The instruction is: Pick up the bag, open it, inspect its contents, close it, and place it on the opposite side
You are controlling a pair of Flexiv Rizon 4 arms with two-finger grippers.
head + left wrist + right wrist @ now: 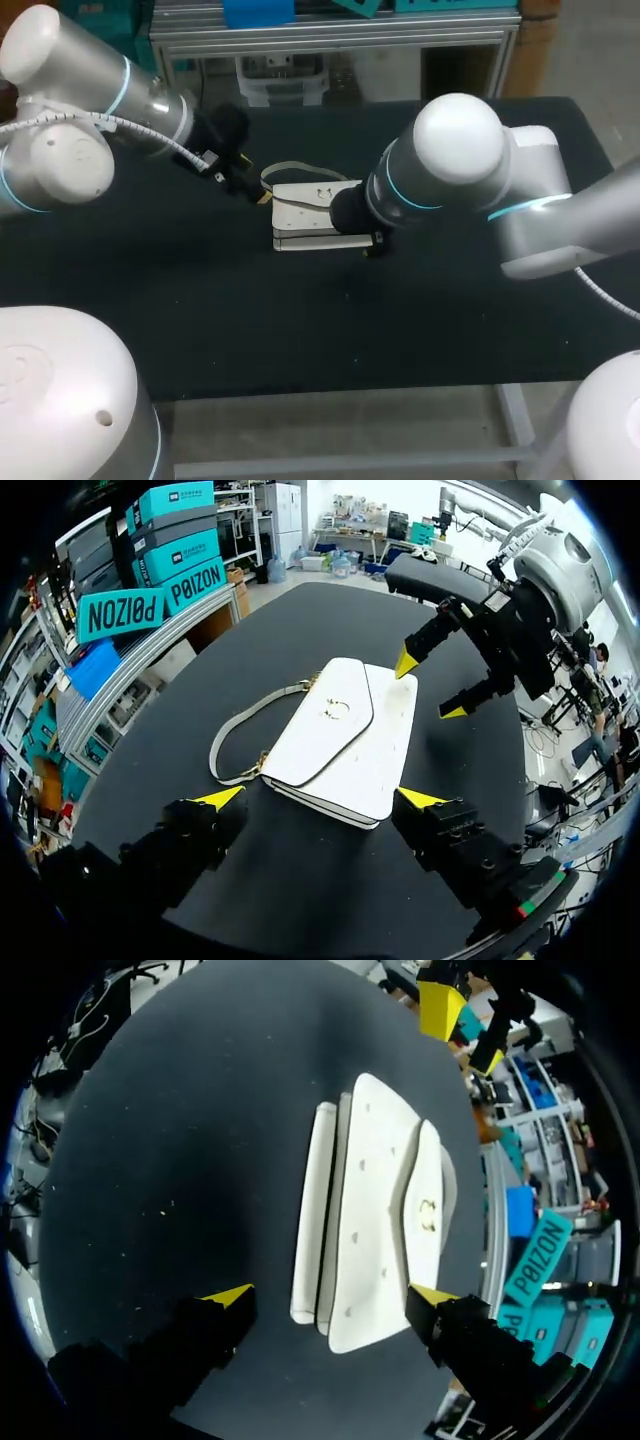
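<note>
White bag (pixel 310 215) lies flat and closed at centre of the head frame. Left gripper (pixel 320 800) and right gripper (pixel 330 1295) both gape over it, apparently clear. Risk: a finger snags the strap (pixel 240 718) or shoves the bag aside.

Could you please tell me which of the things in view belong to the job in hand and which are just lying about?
Belonging to the job: the white leather-look flap bag, its grey strap, the left gripper and the right gripper, both open at the bag.
Merely there: the black table under the bag.
</note>
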